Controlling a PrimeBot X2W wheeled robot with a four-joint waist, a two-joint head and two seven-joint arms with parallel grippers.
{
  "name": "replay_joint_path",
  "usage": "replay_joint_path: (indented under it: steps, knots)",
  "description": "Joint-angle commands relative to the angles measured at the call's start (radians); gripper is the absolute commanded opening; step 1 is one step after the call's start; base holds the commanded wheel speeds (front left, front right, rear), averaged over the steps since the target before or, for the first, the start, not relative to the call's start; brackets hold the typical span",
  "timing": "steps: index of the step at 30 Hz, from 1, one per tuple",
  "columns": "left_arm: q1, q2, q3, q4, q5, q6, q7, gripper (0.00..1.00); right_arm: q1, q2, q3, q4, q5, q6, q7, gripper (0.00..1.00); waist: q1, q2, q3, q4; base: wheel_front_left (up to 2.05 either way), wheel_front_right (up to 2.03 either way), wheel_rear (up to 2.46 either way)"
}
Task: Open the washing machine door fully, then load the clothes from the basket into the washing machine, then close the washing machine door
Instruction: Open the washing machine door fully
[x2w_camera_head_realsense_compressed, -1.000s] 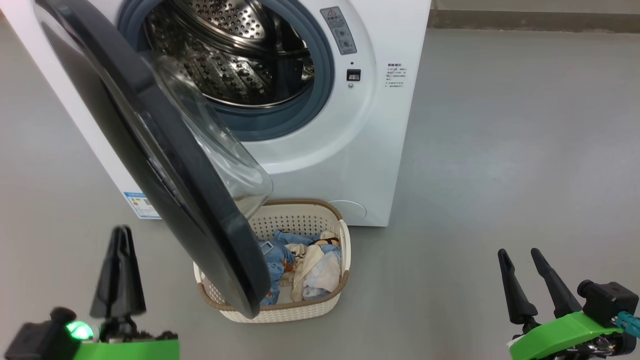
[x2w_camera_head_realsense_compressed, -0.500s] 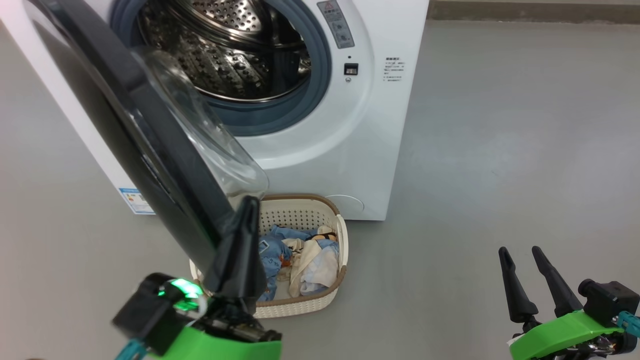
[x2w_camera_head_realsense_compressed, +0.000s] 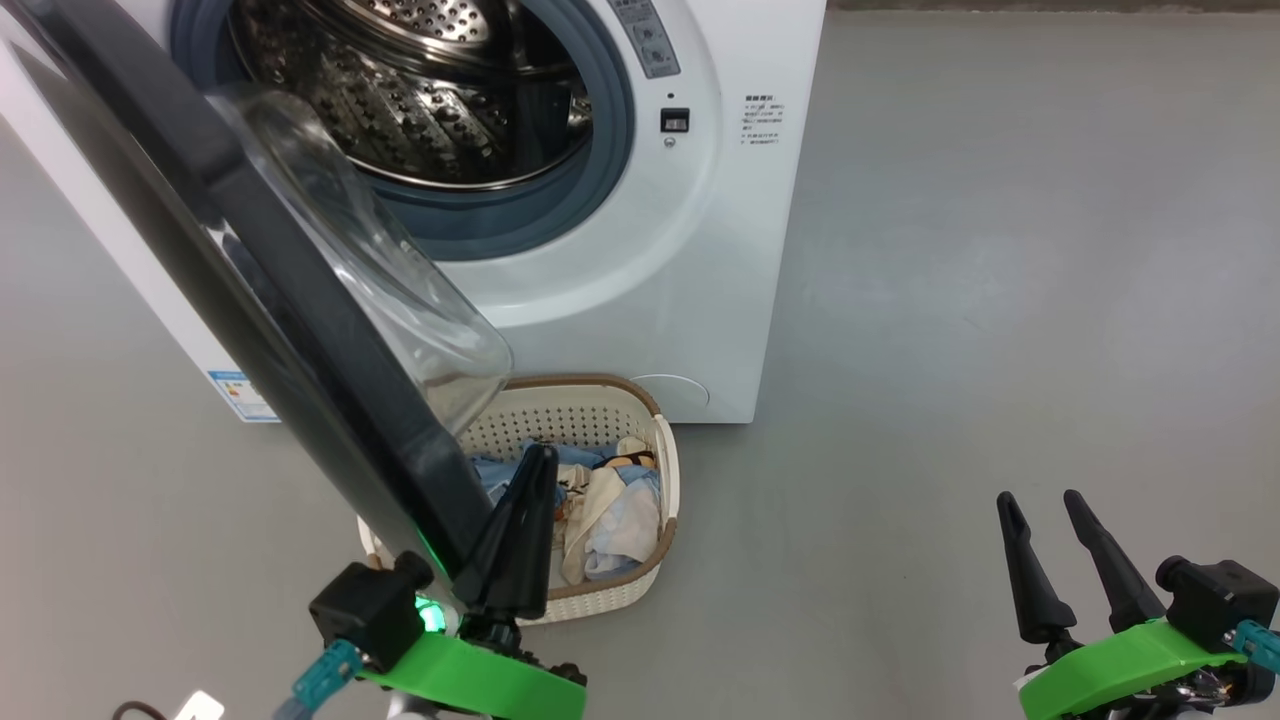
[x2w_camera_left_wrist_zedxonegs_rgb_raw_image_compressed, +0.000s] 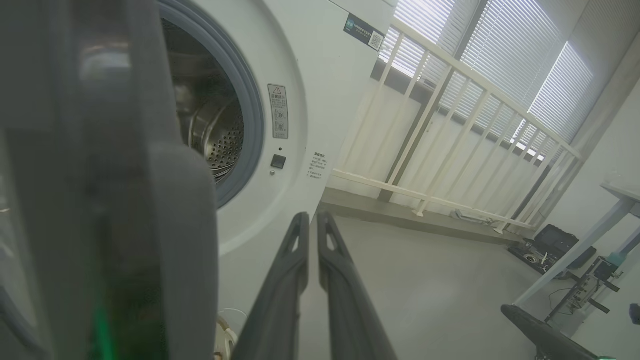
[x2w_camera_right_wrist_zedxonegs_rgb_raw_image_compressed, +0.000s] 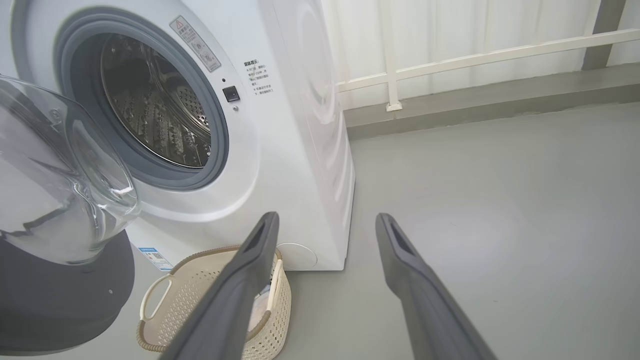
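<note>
We see the washing machine (x2w_camera_head_realsense_compressed: 640, 300) standing on the grey floor (x2w_camera_head_realsense_compressed: 1000, 250), near the floor's far edge, where a white railing (x2w_camera_right_wrist_zedxonegs_rgb_raw_image_compressed: 450, 60) runs above a low kerb. The washing machine door (x2w_camera_head_realsense_compressed: 250, 300) is swung out toward our left and stands at an angle to the front. Its clear glass bowl is turned toward the opening, so the steel drum (x2w_camera_head_realsense_compressed: 400, 90) and the grey-blue gasket (x2w_camera_head_realsense_compressed: 560, 200) are in plain view. A small blue label sticker (x2w_camera_head_realsense_compressed: 240, 395) shows low on the machine's front. The basket (x2w_camera_head_realsense_compressed: 590, 381) sits on the floor just before the machine's foot, its left part under the door's lower rim. The clothes (x2w_camera_head_realsense_compressed: 610, 510) lie in it in a loose heap of light blue, cream and pale white cloth. Our left hand (x2w_camera_head_realsense_compressed: 538, 458) is closed, its 2 dark fingers (x2w_camera_left_wrist_zedxonegs_rgb_raw_image_compressed: 285, 300) pressed together with nothing between them. In the head view it lies just beside the door's lower rim and over the basket's left half, and we cannot tell whether it touches the door. Our right hand (x2w_camera_head_realsense_compressed: 1040, 500) hangs over bare floor well to the right of the basket, its 2 fingers spread wide and empty. In the right wrist view 1 of them crosses in front of the basket.
</note>
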Motion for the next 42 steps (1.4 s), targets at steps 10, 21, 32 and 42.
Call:
replay_joint_path:
  steps: [10, 21, 32, 42]
  knots:
    - [-0.055, 0.005, 0.058, 0.054, -0.031, 0.01, -0.006, 0.0, -0.035, -0.016, 0.019, -0.033, -0.009, 0.006, -0.012, 1.0, 0.0, 0.0, 0.006, 0.012, 0.0, 0.0, 0.0]
    - [-0.046, 0.005, 0.091, 0.077, -0.031, 0.006, -0.006, 0.0, -0.025, -0.018, 0.014, -0.04, -0.012, 0.006, -0.012, 1.0, 0.0, 0.0, -0.001, 0.04, 0.0, 0.0, 0.0]
    - [-0.018, 0.005, 0.112, 0.08, -0.024, 0.003, -0.006, 0.0, -0.026, -0.026, 0.008, -0.043, -0.015, 0.006, -0.012, 1.0, 0.0, 0.0, -0.008, 0.092, 0.0, 0.0, 0.0]
    - [0.017, 0.005, 0.139, 0.072, 0.002, 0.006, -0.006, 0.0, -0.016, -0.035, 0.006, -0.047, -0.013, 0.006, -0.012, 1.0, 0.0, 0.0, -0.02, 0.158, 0.0, 0.0, 0.0]
